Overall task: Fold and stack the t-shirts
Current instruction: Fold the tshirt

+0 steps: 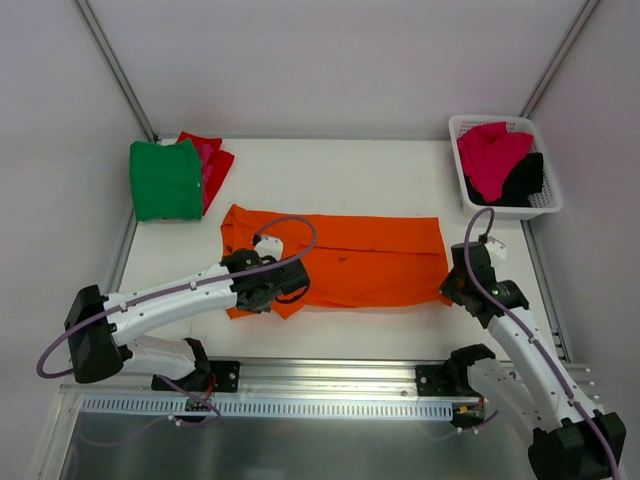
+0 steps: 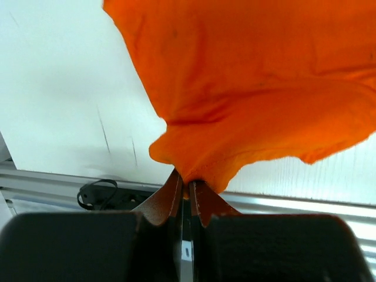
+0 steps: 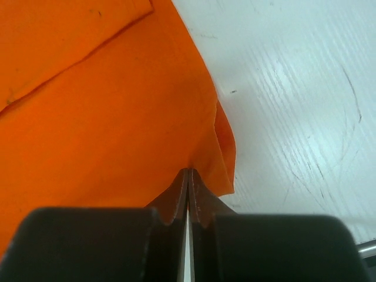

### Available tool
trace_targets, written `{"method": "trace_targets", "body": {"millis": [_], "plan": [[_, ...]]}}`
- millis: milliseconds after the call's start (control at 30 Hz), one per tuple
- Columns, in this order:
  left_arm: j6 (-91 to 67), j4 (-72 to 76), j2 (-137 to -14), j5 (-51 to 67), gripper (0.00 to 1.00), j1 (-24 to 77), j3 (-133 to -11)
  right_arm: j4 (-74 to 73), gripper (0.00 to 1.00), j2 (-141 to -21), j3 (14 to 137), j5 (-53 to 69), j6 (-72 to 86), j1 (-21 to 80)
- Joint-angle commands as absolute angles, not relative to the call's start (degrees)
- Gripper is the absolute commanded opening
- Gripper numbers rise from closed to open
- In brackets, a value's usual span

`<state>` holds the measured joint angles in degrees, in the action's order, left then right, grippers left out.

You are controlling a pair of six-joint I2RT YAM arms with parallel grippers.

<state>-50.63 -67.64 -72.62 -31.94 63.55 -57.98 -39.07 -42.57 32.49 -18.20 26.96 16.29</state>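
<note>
The bright orange t-shirt (image 1: 350,258) lies spread across the middle of the table, partly folded lengthwise. My left gripper (image 1: 287,283) is shut on its near left corner; the left wrist view shows the orange cloth (image 2: 247,88) pinched at the jaw tips (image 2: 188,183) and lifted off the table. My right gripper (image 1: 447,292) is shut on its near right corner, the cloth (image 3: 106,106) pinched between closed jaws (image 3: 188,171). A folded green t-shirt (image 1: 165,180) lies on a red one (image 1: 215,160) at the back left. Magenta-pink (image 1: 490,155) and black (image 1: 525,180) t-shirts sit in the basket.
A white lattice basket (image 1: 546,205) stands at the back right corner. A metal rail (image 1: 320,400) runs along the near edge between the arm bases. White walls close in the back and sides.
</note>
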Motion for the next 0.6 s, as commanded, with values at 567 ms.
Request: {"method": "trace_targets", "body": {"millis": [567], "plan": [[-37.3,-59.1,-86.7,-38.3,0.0,42.5,-72.4,-28.2,0.0,-69.4,49.0,-15.9,17.5,11.3]]}}
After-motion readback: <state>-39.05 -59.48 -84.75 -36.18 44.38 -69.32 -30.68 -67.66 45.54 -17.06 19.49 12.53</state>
